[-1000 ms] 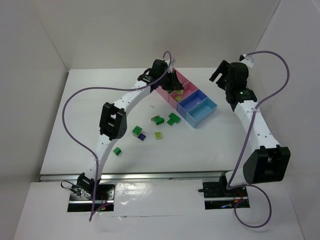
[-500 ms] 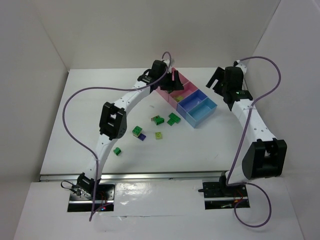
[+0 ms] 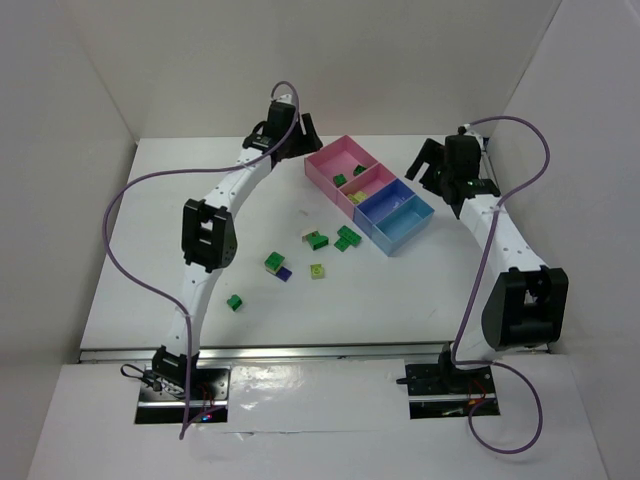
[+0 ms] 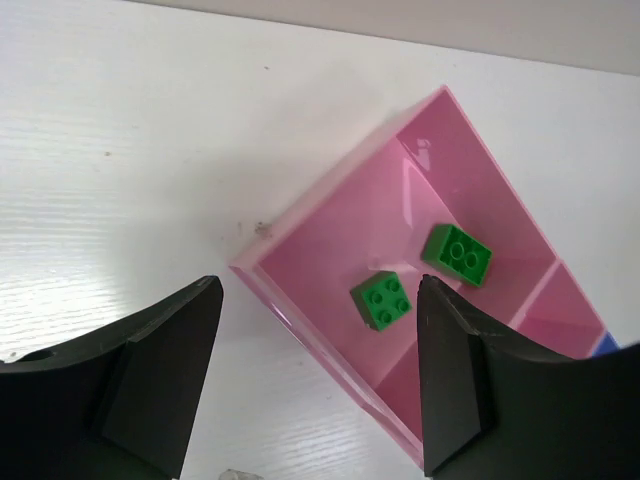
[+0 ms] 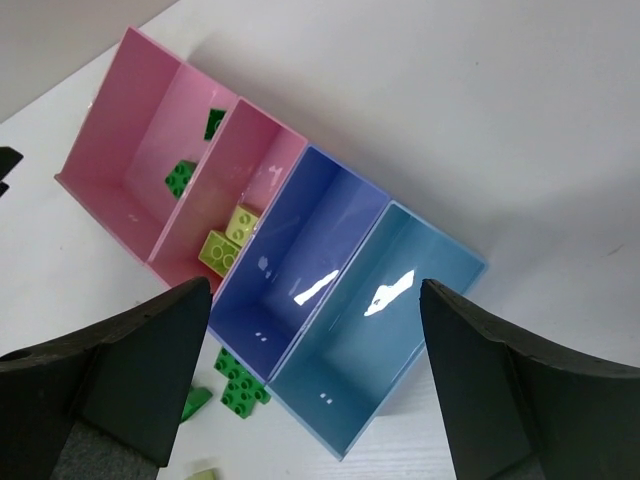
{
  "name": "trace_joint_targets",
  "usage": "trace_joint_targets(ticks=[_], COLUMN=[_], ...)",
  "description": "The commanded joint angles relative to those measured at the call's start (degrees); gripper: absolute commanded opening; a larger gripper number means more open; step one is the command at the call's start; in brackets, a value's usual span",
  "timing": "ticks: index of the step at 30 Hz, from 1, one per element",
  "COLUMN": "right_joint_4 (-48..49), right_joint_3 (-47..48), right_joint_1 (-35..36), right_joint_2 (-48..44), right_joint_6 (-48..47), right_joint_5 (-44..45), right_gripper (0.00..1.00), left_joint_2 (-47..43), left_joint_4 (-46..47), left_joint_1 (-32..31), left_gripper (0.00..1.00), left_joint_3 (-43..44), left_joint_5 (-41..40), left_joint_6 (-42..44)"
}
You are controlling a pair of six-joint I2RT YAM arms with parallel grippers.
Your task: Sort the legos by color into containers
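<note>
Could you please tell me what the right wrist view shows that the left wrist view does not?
Only the right wrist: two yellow-green bricks in the smaller pink tray, the dark blue tray and the light blue tray, both whole and empty, and loose green bricks on the table. Both: the left gripper, open, just its fingertips in the right wrist view, and the large pink tray with two dark green bricks inside.

No legible txt, labels, brands or nos. in any view: nothing readable on the containers (image 3: 335, 162), the legos (image 3: 317, 240) or the table (image 3: 150, 240).
</note>
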Motion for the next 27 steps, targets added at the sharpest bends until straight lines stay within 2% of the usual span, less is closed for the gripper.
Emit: trace_joint_targets(ticks=[1, 16, 27], right_joint_4=[-0.06, -0.06, -0.59], right_joint_3=[1.47, 1.47, 1.47], right_joint_1=[0.14, 0.14, 0.14], right_joint_2=[-0.04, 1.01, 1.54], right_joint_6=[0.14, 0.14, 0.14], right_joint_5=[-1.24, -2.3, -3.35], right_gripper=[0.92, 0.93, 0.93], left_joint_2=[2.34, 5.69, 0.07], left_joint_4=[-0.09, 1.32, 0.0], left_joint_1=[-1.04, -0.43, 3.18], left_gripper=[0.81, 0.79, 0.73], left_joint_3=[3.79, 2.04, -8.85], left_joint_5=[-5.42, -6.21, -7.7], left_joint_6=[-0.28, 1.39, 1.92])
